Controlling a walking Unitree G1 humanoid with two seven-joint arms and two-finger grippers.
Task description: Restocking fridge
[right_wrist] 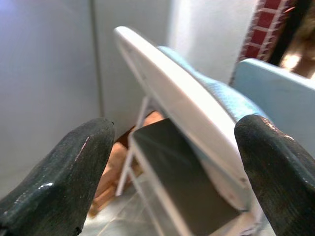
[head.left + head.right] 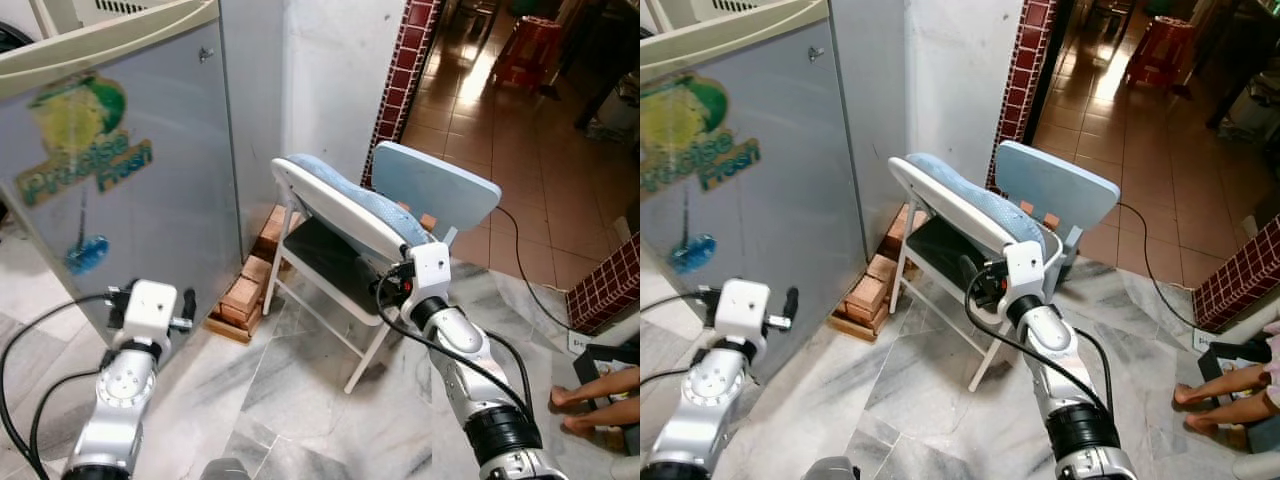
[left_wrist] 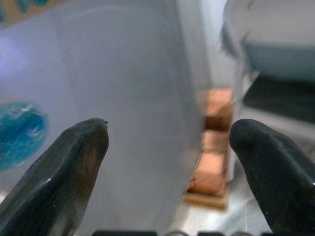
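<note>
Grey-veined marble floor (image 2: 300, 400) w/ a terracotta-tiled hallway beyond a red brick pillar (image 2: 405, 60). Task's thing, the grey metal fridge w/ a lime "Fresh" sticker (image 2: 150, 180), stands at robot's left, door shut, next to a stack of wooden blocks (image 2: 245, 295). Just beside the blocks sits a white folding chair w/ a light-blue cushion (image 2: 345, 215), seat folded down, a pale blue board (image 2: 435, 185) leaning behind it. Left gripper (image 3: 167, 147) is raised close to the fridge's flat side, jaws wide & holding nothing; no handle visible from here, so approach likely needs repositioning. Right gripper (image 1: 172, 157) points at the chair, jaws also wide & empty. No stock items in sight. A person's bare feet (image 2: 590, 400) are at far right, maybe on a mat — hard to tell at the edge.
</note>
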